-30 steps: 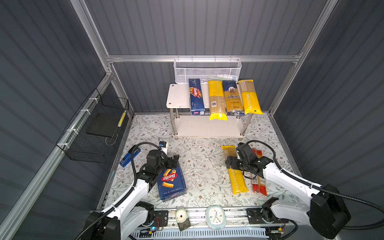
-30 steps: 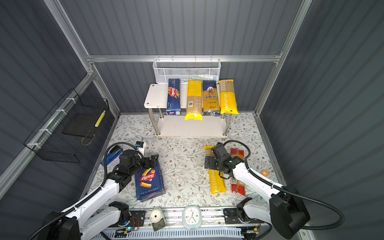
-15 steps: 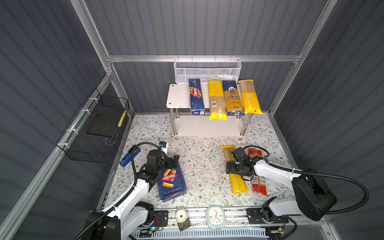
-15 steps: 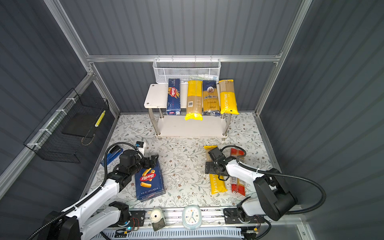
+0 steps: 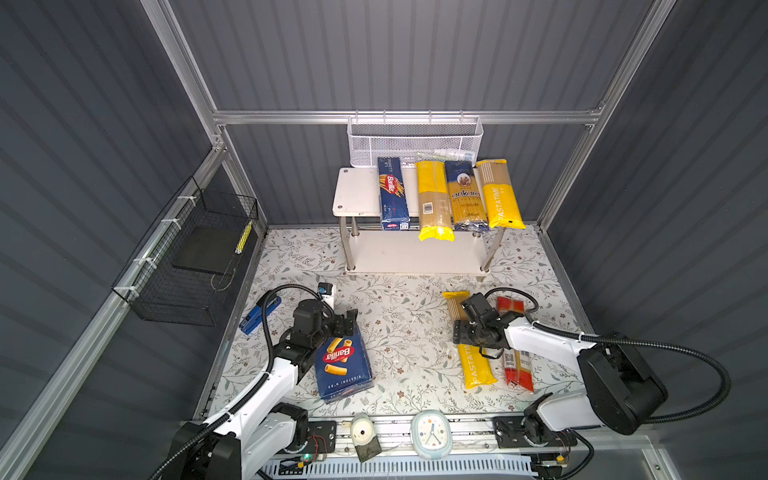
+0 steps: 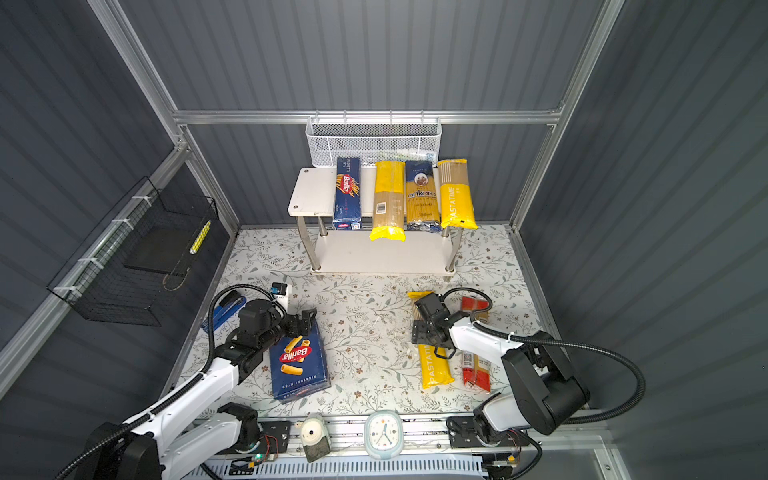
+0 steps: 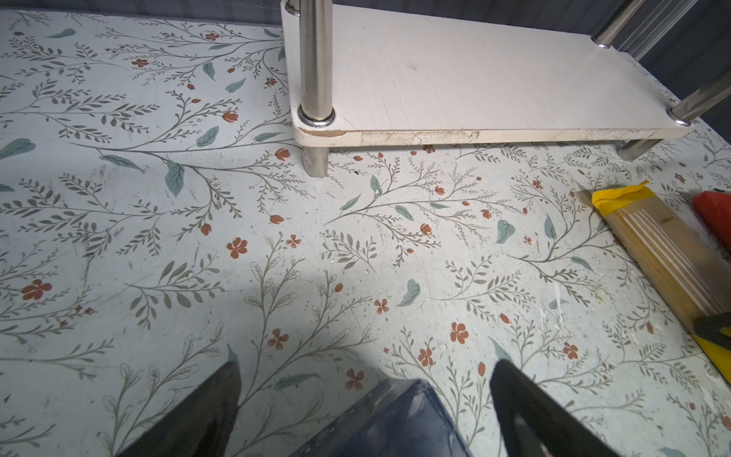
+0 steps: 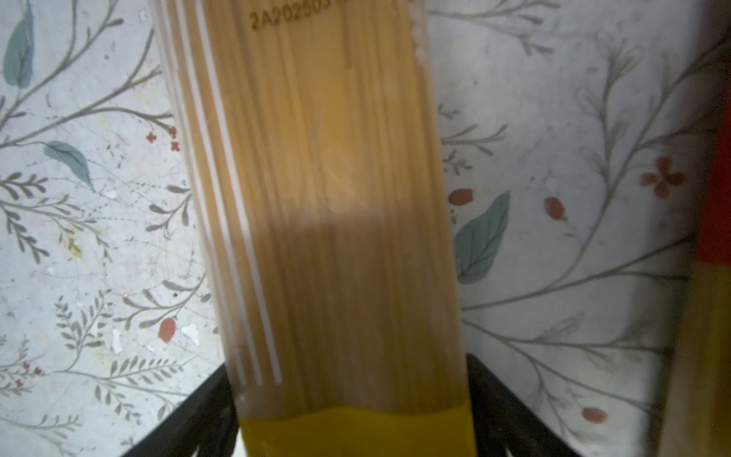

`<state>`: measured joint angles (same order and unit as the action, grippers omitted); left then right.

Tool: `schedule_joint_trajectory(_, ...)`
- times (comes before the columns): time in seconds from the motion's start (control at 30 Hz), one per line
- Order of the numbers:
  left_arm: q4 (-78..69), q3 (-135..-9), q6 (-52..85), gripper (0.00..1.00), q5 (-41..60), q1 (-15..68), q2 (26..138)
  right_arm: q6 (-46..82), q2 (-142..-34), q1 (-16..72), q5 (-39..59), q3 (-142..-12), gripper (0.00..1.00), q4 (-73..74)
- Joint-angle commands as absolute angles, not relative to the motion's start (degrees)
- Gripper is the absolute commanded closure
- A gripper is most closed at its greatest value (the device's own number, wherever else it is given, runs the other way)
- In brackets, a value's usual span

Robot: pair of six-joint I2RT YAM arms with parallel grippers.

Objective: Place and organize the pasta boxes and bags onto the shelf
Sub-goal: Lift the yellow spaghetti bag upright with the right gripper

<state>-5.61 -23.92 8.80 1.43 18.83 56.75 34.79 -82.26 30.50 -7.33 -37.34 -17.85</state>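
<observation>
Before shelf (image 5: 357, 191): PASTATIME bag (image 5: 478, 365) straddled by right gripper (image 8: 348, 362), presumably for lifting; clamping indeterminable. Left gripper (image 7: 366, 366) wide open above far end of rigatoni box (image 5: 343, 365).

Grey ribbed walls (image 5: 415, 54), floral tabletop (image 5: 407, 332)

right arm (image 5: 544, 338) hides the middle of the long yellow pastatime bag (image 5: 478, 370); right wrist view crops the blurred red bag (image 8: 722, 178).
</observation>
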Motion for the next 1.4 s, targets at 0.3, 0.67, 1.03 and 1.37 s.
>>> schedule_joint_trajectory(0.3,-5.2,-24.3,9.3,0.00,0.4,19.1,55.8,37.2,-83.1,32.4,-8.3,-36.2,0.29,-18.2)
schedule_joint_trajectory(0.67,-5.2,-24.7,9.1,0.01,1.2,19.1,56.6,37.8,-78.6,32.6,-7.7,-35.1,0.41,-16.3)
schedule_joint_trajectory(1.03,-5.1,-24.9,9.2,0.00,0.8,19.2,56.8,39.5,-73.0,32.3,-6.7,-30.8,0.61,-9.5)
schedule_joint_trajectory(1.37,-5.0,-24.9,9.3,0.00,0.9,19.2,56.9,40.0,-70.8,31.6,-5.9,-28.8,0.69,-6.8)
